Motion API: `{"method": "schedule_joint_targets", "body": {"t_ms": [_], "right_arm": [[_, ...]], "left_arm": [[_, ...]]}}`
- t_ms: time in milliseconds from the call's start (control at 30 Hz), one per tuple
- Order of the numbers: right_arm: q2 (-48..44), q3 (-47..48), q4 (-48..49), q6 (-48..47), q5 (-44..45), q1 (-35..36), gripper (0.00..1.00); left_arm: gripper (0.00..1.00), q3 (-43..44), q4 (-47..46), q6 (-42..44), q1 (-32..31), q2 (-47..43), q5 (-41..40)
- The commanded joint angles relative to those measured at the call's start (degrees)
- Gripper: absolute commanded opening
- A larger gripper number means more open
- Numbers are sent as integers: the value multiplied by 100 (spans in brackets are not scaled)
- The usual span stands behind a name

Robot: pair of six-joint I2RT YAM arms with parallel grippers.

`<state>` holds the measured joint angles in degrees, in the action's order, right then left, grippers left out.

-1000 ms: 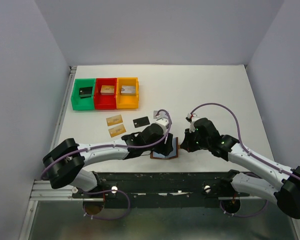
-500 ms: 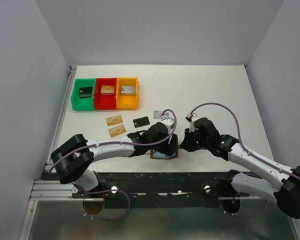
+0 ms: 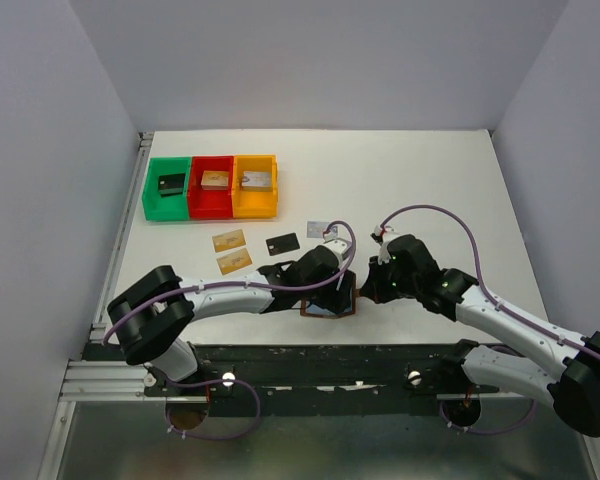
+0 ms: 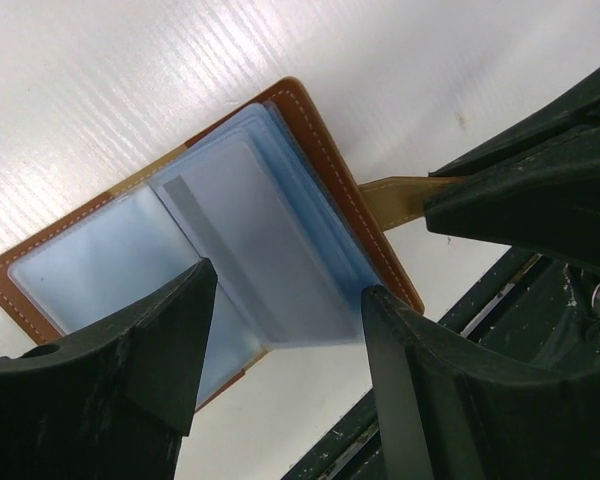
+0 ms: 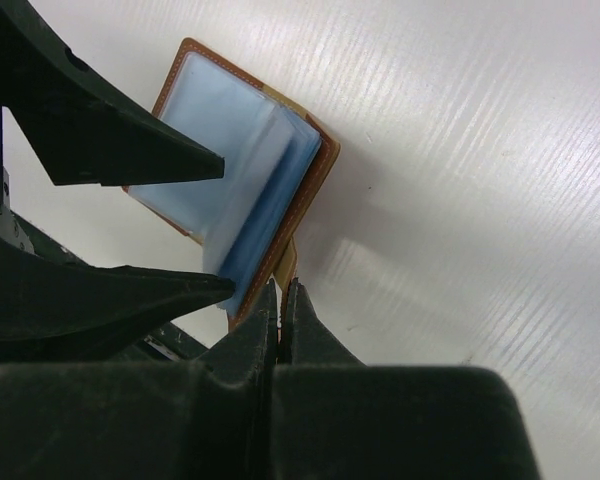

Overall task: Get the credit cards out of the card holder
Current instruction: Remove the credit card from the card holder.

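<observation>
The card holder (image 3: 327, 305), an open brown leather wallet with pale blue pockets, lies at the near table edge. It also shows in the left wrist view (image 4: 310, 130) and the right wrist view (image 5: 315, 185). My left gripper (image 3: 337, 289) is open, and its fingers (image 4: 170, 340) straddle the raised pale blue pocket leaves (image 4: 250, 230). My right gripper (image 5: 283, 292) is shut on the wallet's tan snap tab (image 4: 405, 195). Two tan-gold credit cards (image 3: 229, 241) (image 3: 234, 261), a dark card (image 3: 282, 243) and a whitish card (image 3: 322, 229) lie flat on the table behind the wallet.
Green (image 3: 167, 187), red (image 3: 212, 185) and orange (image 3: 255, 185) bins stand in a row at the back left, each holding a card. The table's front edge and the dark rail (image 3: 380, 365) run just below the wallet. Walls close in on three sides.
My left gripper has shifted slightly right and lower over the wallet. My right gripper keeps its hold on the tab and has hardly moved.
</observation>
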<state>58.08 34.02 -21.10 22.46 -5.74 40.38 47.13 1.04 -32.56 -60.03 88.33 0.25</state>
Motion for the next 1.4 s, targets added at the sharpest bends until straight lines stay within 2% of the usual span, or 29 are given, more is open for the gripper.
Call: {"method": "schedule_joint_targets", "body": {"t_ms": [0, 700, 1200, 1300, 1367], "right_arm": [[-8, 131, -61, 13, -103, -39, 0], [-34, 43, -52, 4, 2, -30, 0], [-60, -71, -34, 92, 73, -22, 0], [-69, -80, -43, 145, 108, -30, 4], [-87, -80, -61, 154, 125, -39, 10]], "left_arm": [[72, 103, 204, 30, -35, 149, -166], [72, -82, 573, -40, -70, -405, -1114], [70, 217, 617, 179, -290, -115, -983], [70, 340, 652, 223, -351, -1, -931], [70, 393, 670, 241, -378, 70, -904]]}}
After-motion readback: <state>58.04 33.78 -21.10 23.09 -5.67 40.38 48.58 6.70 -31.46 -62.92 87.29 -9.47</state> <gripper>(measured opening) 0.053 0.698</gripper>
